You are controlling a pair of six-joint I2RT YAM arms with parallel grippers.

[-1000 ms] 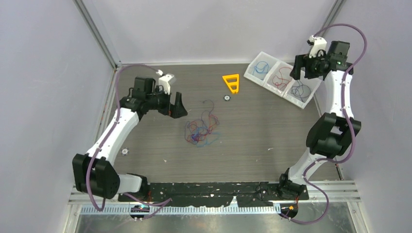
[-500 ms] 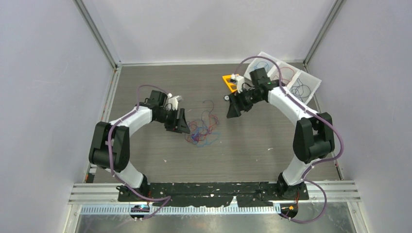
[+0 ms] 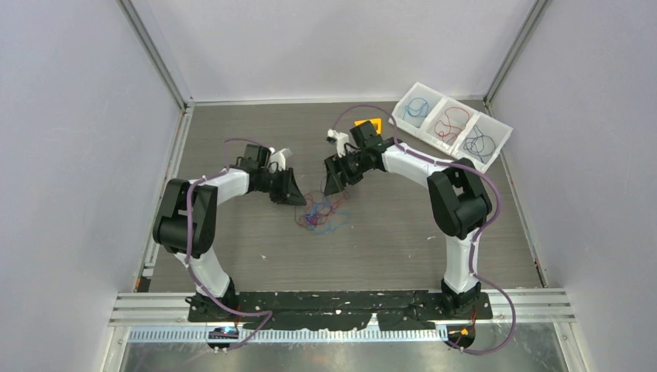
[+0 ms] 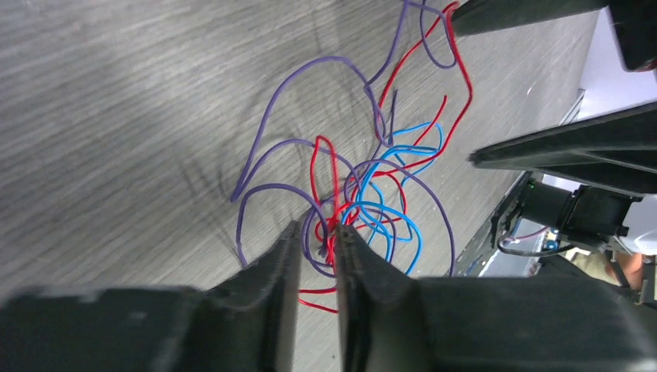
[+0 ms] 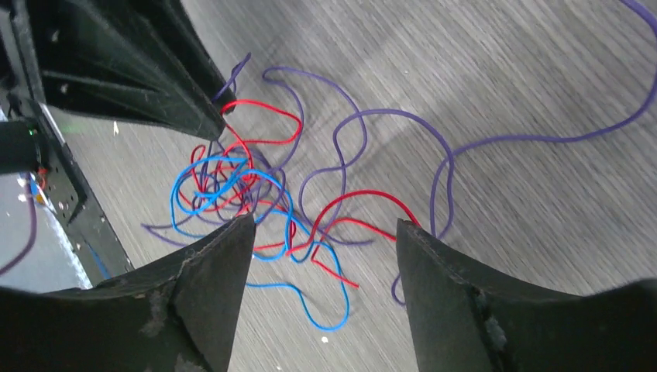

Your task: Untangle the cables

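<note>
At the middle of the table (image 3: 403,232), left pincer (image 4: 318,240) drawn narrow with a slim gap left; purple and red strands of the cables (image 3: 321,211) lie in that gap, firm pinch not confirmable. Opposite it, right pincer (image 5: 321,232) spread wide, poised over the far side of the same red, blue and purple clump, contact not discernible. Surface is dark grey wood-grain; pale lilac-grey walls on three sides; white three-compartment tray (image 3: 503,136) at the far right corner.
</note>
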